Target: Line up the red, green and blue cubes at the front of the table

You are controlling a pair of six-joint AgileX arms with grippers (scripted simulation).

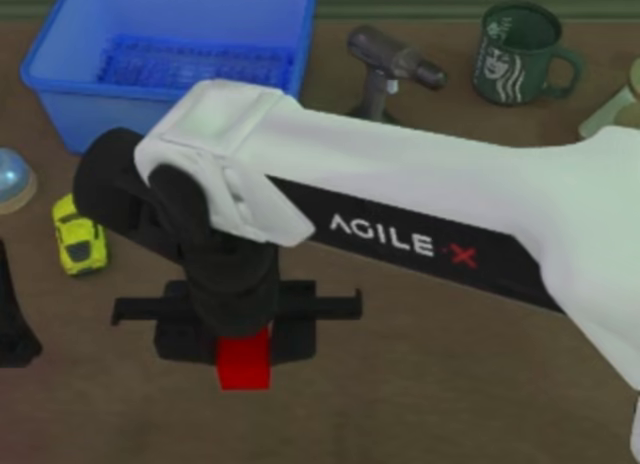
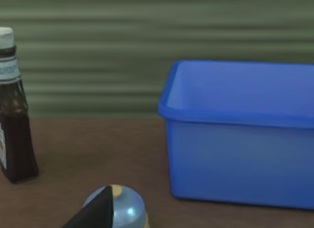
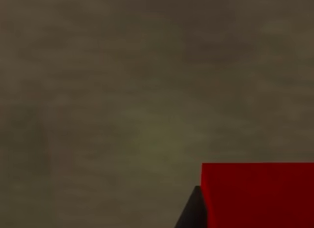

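the table fills the top view, dark brown with faint grain, and the right arm sweeps across it from the right, white shell with the agilex lettering. behind it sits the blue plastic bin at the back left; the left wrist view alone shows its smooth outer wall and rolled rim against a green ribbed backdrop, plus a dark sauce bottle standing upright on the table well apart from the bin, which the top view never catches. the top view alone gives the green mug and a grey handheld tool along the back, and the yellow toy car near the left edge. a small light-blue globe shows at far left. the right gripper hangs at front left-centre, over the red cube; whether its fingers are apart or clamped, i cannot tell. the right wrist view shows that cube close up, flat matte red with a sharp edge. the left gripper sits parked at the left edge.
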